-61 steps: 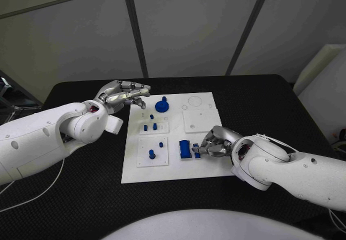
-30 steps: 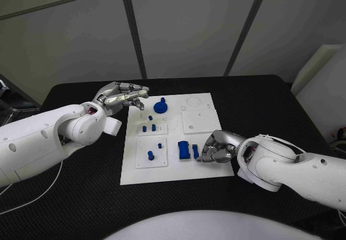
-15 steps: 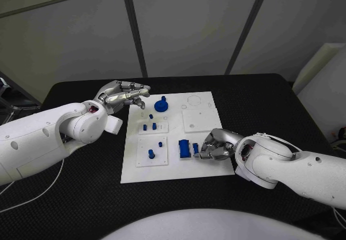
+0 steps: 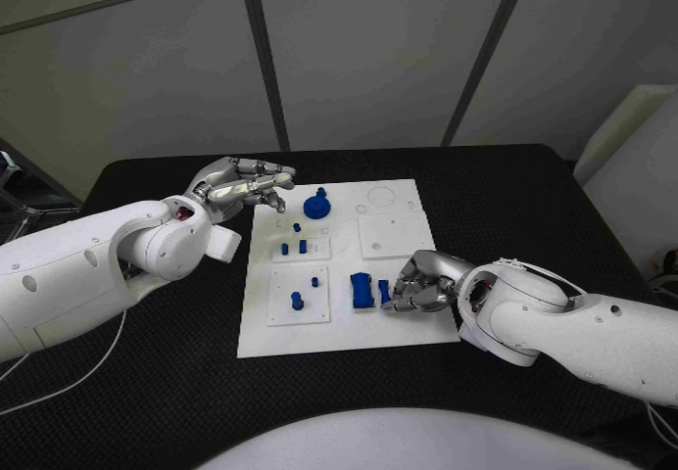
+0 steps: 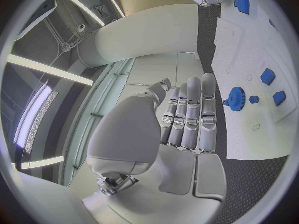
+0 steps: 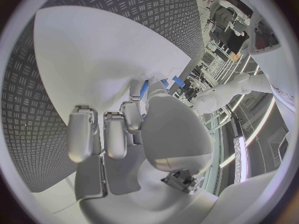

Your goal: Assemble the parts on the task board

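Note:
The white task board point(image 4: 399, 333) lies mid-table. My right hand point(image 4: 419, 283) rests on its near right part, fingers curled down close to a narrow blue part point(image 4: 383, 291) beside a blue block point(image 4: 362, 291); in the right wrist view my right hand point(image 6: 118, 129) shows blue of the narrow part point(image 6: 144, 87) beyond finger and thumb. My left hand point(image 4: 243, 184) hovers at the board's far left corner, holding nothing; its fingers point(image 5: 190, 114) lie straight, side by side. A blue gear with a knob point(image 4: 316, 206) point(image 5: 235, 97) stands just right of it.
Small blue pegs point(image 4: 294, 247) stand in a left inset plate, two more point(image 4: 300, 297) in the plate nearer me. A bare square inset point(image 4: 393, 235) and a ring outline point(image 4: 379, 200) fill the board's far right. The black table point(image 4: 537, 206) surrounds the board.
My right hand has shifted slightly at the narrow blue part, its fingers staying shut. The left hand has barely moved.

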Available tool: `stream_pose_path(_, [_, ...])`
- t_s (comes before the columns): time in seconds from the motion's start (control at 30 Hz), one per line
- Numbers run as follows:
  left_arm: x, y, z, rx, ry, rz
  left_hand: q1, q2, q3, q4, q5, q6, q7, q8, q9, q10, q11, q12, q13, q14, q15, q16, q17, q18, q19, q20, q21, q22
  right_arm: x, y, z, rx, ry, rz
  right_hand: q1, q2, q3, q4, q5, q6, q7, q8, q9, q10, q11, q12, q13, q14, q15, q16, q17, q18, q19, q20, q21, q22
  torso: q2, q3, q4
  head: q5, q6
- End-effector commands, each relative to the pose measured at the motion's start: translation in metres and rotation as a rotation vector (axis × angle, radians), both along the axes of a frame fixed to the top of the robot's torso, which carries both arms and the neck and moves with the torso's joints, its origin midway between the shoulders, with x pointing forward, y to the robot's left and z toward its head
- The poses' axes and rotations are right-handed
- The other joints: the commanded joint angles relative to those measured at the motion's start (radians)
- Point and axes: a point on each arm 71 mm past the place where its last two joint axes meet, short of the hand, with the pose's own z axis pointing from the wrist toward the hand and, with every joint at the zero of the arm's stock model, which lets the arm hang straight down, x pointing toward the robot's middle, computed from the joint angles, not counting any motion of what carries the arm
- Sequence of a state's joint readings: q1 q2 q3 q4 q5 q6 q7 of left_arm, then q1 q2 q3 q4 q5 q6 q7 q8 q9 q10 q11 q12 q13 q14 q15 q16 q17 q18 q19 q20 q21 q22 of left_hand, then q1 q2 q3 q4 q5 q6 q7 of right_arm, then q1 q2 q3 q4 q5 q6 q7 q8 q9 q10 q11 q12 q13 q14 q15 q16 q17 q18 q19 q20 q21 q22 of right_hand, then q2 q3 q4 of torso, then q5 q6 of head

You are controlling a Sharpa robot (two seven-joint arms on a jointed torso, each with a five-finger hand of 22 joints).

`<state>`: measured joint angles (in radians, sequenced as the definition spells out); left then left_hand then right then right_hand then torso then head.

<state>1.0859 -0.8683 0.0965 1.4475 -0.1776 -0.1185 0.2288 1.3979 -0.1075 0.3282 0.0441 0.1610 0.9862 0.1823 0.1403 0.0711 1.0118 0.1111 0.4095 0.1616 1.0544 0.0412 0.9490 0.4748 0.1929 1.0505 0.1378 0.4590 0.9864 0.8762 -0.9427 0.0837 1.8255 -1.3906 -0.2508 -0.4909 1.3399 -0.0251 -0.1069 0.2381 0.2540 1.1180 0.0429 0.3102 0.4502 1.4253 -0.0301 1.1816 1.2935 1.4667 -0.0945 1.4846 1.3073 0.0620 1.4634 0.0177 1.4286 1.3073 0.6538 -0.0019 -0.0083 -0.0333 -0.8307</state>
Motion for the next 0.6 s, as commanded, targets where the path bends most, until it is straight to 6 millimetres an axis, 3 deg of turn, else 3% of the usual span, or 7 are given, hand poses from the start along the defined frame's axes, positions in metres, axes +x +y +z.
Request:
stream_pose_path(0.03, [-0.0002, -0.001, 0.0011, -0.007, -0.002, -0.011, 0.001, 0.005, -0.001, -0.004, 0.0, -0.008, -0.002, 0.004, 0.0, -0.007, 0.0, 0.005, 0.002, -0.006, 0.0, -0.004, -0.001, -0.01, 0.003, 0.004, -0.005, -0.002, 0.004, -0.0037, -0.0007, -0.026, -0.02, -0.013, 0.035, 0.015, 0.001, -0.013, -0.037, -0.003, -0.006, -0.005, 0.0, 0.001, -0.006, 0.004, -0.005, 0.077, -0.004, -0.001, 0.128, -0.017, 0.024, -0.006, -0.001, 0.075, -0.001, -0.0005, -0.0009, 0.0, 0.0])
stream_pose_path(0.4, [-0.0007, 0.0004, 0.0012, -0.005, 0.0, -0.01, 0.001, 0.005, -0.001, -0.004, 0.0, -0.008, -0.002, 0.004, 0.0, -0.007, 0.0, 0.005, 0.002, -0.006, 0.0, -0.004, -0.001, -0.01, 0.003, 0.004, -0.005, -0.002, 0.0022, 0.0006, -0.0001, -0.019, -0.019, 0.029, 0.04, -0.004, -0.018, -0.019, -0.075, -0.004, -0.002, -0.005, 0.002, 0.0, -0.003, 0.002, -0.005, 0.077, -0.001, -0.002, 0.126, -0.016, 0.023, -0.004, -0.004, 0.073, -0.001, 0.0001, -0.0016, 0.002, 0.003])
stream_pose_path(0.6, [-0.001, 0.0015, 0.0012, -0.003, 0.003, -0.009, 0.003, 0.006, -0.001, -0.005, 0.0, -0.008, -0.002, 0.004, 0.0, -0.008, 0.0, 0.006, 0.002, -0.007, 0.0, -0.004, -0.002, -0.01, 0.003, 0.004, -0.005, -0.002, -0.0039, -0.0023, 0.0043, -0.013, -0.016, 0.045, 0.017, -0.031, -0.047, -0.006, -0.073, -0.01, 0.003, -0.007, 0.003, -0.008, 0.002, -0.016, -0.017, 0.074, 0.003, -0.012, 0.111, -0.012, 0.015, -0.001, -0.017, 0.058, -0.001, 0.0002, -0.0009, 0.002, 0.006])
